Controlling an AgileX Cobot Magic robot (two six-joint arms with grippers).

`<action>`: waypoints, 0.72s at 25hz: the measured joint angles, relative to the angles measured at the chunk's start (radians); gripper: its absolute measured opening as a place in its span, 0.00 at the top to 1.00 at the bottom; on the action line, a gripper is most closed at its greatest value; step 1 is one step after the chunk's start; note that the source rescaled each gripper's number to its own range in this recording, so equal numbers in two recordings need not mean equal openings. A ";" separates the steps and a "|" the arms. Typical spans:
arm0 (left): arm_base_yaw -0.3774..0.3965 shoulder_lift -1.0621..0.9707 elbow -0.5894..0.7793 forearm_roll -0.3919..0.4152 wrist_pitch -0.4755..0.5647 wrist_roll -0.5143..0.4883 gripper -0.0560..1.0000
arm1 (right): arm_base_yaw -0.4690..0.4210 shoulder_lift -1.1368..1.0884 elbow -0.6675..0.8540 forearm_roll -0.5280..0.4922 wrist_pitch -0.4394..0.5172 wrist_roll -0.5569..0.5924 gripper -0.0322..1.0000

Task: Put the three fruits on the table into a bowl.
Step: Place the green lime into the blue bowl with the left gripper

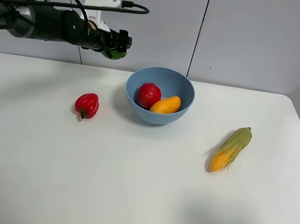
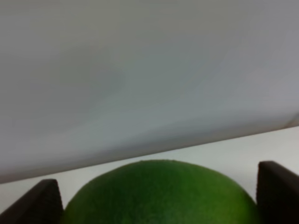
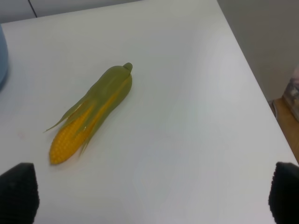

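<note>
Left pincer (image 1: 116, 45) clamped on the lime (image 1: 118, 54), high over the worktop (image 1: 129, 186) just left of the bowl (image 1: 134, 102) holding pomegranate (image 1: 148, 94) and mango (image 1: 165, 104); only the lime left to drop, seemingly.

A light-blue bowl (image 1: 158, 103) sits on a plain white counter (image 1: 129, 186), holding a deep red pomegranate (image 1: 148, 95) and an orange-yellow mango (image 1: 165, 104). A glossy red pepper (image 1: 86, 105) has a green stem. The corn cob (image 3: 91, 113) shows yellow kernels under pale green husk. Black fingers (image 2: 278, 191) flank a dark green, finely pebbled lime (image 2: 161, 193).
</note>
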 joint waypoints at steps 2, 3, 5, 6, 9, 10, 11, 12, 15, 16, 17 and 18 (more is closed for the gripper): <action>-0.036 -0.031 0.000 0.001 0.028 -0.003 0.94 | 0.000 0.000 0.000 0.000 0.000 0.000 0.01; -0.055 -0.042 0.000 0.002 0.037 -0.009 0.94 | 0.000 0.000 0.000 0.000 0.000 0.000 0.01; -0.105 -0.052 0.000 0.004 0.050 -0.009 0.94 | 0.000 0.000 0.000 0.000 0.000 0.000 0.01; -0.130 -0.052 0.000 0.005 0.052 -0.009 0.94 | 0.000 0.000 0.000 0.000 0.000 0.000 0.01; -0.189 -0.045 0.000 0.004 0.065 -0.009 0.94 | 0.000 0.000 0.000 0.000 0.000 0.000 0.01; -0.203 -0.037 0.000 0.004 0.067 -0.009 0.94 | 0.000 0.000 0.000 0.000 0.000 0.000 0.01; -0.217 -0.028 0.000 0.004 0.067 -0.009 0.94 | 0.000 0.000 0.000 0.000 0.000 0.000 0.01; -0.227 -0.017 0.000 0.004 0.070 -0.009 0.94 | 0.000 0.000 0.000 0.000 0.000 0.000 0.01; -0.241 0.026 0.000 0.004 0.075 -0.009 0.94 | 0.000 0.000 0.000 0.000 0.000 0.000 0.01; -0.244 0.043 0.000 0.004 0.075 -0.009 0.94 | 0.000 0.000 0.000 0.000 0.000 0.000 0.01; -0.245 0.058 0.000 0.004 0.075 -0.002 0.94 | 0.000 0.000 0.000 0.000 0.000 0.000 0.01; -0.249 0.071 0.000 0.004 0.076 0.000 0.94 | 0.000 0.000 0.000 0.000 0.000 0.000 0.01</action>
